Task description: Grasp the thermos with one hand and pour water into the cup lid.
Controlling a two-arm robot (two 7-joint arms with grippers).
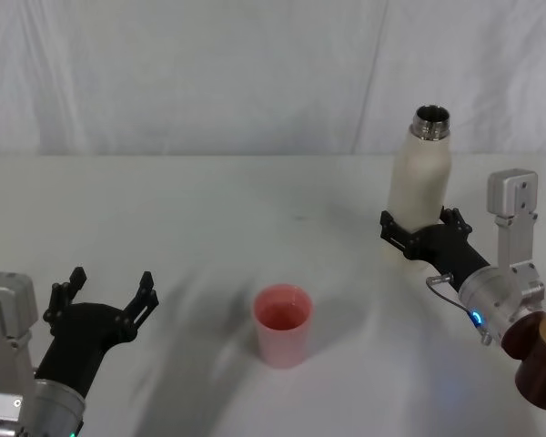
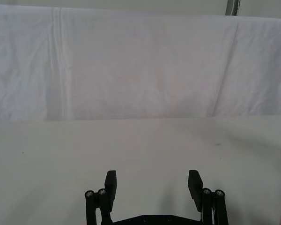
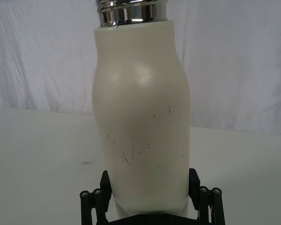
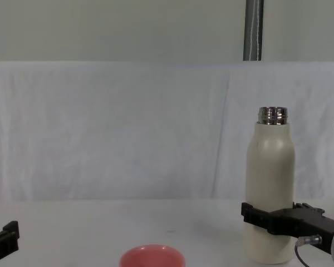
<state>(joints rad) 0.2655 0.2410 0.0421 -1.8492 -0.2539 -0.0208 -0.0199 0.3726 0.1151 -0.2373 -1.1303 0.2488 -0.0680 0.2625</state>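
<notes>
The right gripper (image 1: 420, 229) clasps the lower body of the upright thermos (image 1: 419, 180) at the table's (image 1: 209, 209) right — its wrist view shows both fingers (image 3: 105, 182) pressed to the sides. The pink cup (image 1: 283, 324) sits mid-table, well apart; the left gripper (image 1: 105, 293) hovers near-left, spread wide and empty.

Bare table (image 1: 200, 218) around cup lid (image 1: 283, 325)

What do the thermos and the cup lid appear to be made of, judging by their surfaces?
The thermos has a cream, matte body, probably painted or coated metal: it shows soft highlights and small dark scuffs. Its neck is mirror-bright with threads, likely bare steel. The cup lid looks like smooth pink plastic, slightly translucent, though the frames cannot confirm that. The right claw sits around the thermos's lower body.
</notes>
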